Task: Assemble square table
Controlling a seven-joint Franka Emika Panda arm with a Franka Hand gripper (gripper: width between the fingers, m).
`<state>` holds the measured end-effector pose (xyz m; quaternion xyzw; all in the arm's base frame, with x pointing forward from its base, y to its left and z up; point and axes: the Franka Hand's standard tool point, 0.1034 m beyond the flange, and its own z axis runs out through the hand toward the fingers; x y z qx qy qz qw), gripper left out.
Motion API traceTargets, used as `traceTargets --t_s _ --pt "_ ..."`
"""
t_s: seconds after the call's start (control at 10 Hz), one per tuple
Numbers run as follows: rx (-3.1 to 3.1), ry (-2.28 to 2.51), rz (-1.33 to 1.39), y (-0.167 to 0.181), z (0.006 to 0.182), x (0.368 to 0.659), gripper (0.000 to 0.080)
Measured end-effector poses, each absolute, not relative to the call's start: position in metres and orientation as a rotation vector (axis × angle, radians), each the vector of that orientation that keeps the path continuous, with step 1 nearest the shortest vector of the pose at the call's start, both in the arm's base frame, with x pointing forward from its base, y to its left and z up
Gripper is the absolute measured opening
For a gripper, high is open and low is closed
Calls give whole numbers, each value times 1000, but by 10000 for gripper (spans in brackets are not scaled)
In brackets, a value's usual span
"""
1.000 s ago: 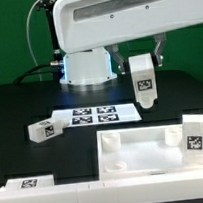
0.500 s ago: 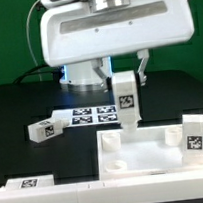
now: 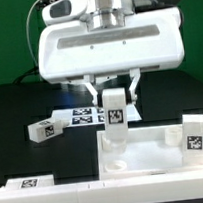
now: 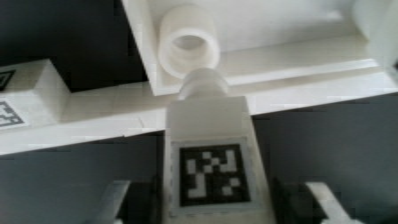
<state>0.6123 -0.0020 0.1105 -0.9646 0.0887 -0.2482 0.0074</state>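
No legible txt; only b/w tags point(image 3: 115, 115) on each leg point(image 3: 114, 135).

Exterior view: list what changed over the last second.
The gripper, shut on the held leg throughout, carried it toward the exterior view's left and down, to the corner socket of the tabletop. It is not seated yet. Unmoved: the tabletop, the standing leg, the loose leg, the marker board.

Marker board point(image 3: 77, 116) partly hidden (behind leg point(image 3: 113, 110)).
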Motion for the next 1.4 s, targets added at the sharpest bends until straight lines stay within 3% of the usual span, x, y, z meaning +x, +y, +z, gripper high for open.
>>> traceTargets --t_s 0.5,1.4 --pt "-3030 267 -745 1 95 606 284" --pt "-3036 270 -756 -1 86 608 284"
